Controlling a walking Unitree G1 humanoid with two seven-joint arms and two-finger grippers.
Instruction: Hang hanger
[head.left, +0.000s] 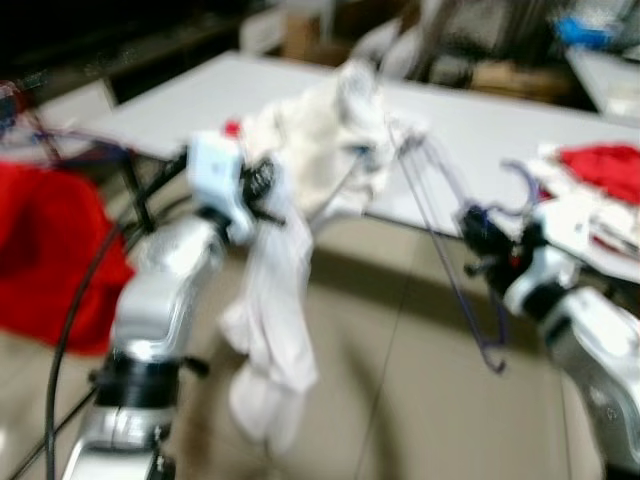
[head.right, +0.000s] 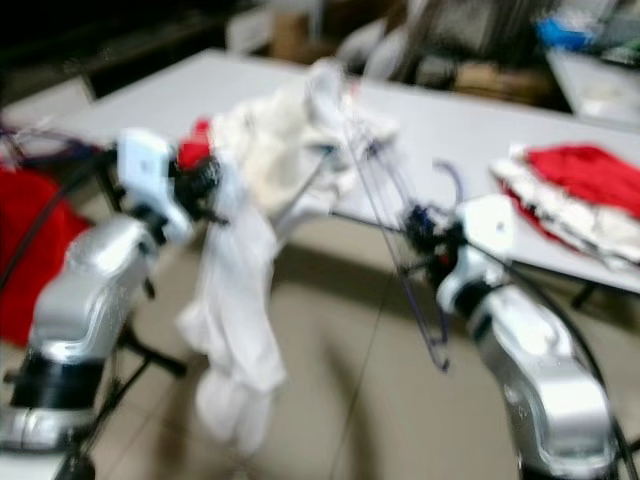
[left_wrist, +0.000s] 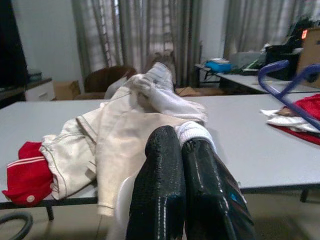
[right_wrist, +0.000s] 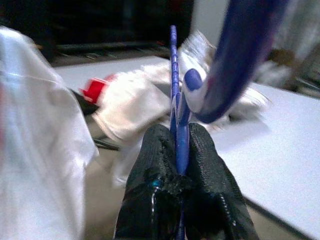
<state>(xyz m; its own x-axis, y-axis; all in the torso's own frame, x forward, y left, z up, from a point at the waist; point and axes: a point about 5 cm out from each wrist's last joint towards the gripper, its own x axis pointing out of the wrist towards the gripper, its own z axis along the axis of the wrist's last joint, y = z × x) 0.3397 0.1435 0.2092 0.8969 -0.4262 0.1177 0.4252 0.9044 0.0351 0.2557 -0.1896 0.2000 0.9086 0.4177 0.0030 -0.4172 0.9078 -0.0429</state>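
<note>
Two hands are engaged: the blue wire hanger (right_wrist: 173, 75), judged light and springy, is pinched near its hook by the right hand (right_wrist: 181, 150), while the limp white garment (head.left: 290, 290), hanging in the air, is clamped by the left hand (left_wrist: 185, 160).

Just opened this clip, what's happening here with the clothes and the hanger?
The robot stands at a grey table. Its left pincer is shut on a white garment, hanging toward the floor. Its right pincer is shut on a blue hanger, held beside the garment. Red clothing lies farther along the table. The head views are blurred, so whether the hanger is inside the garment is unclear.
</note>
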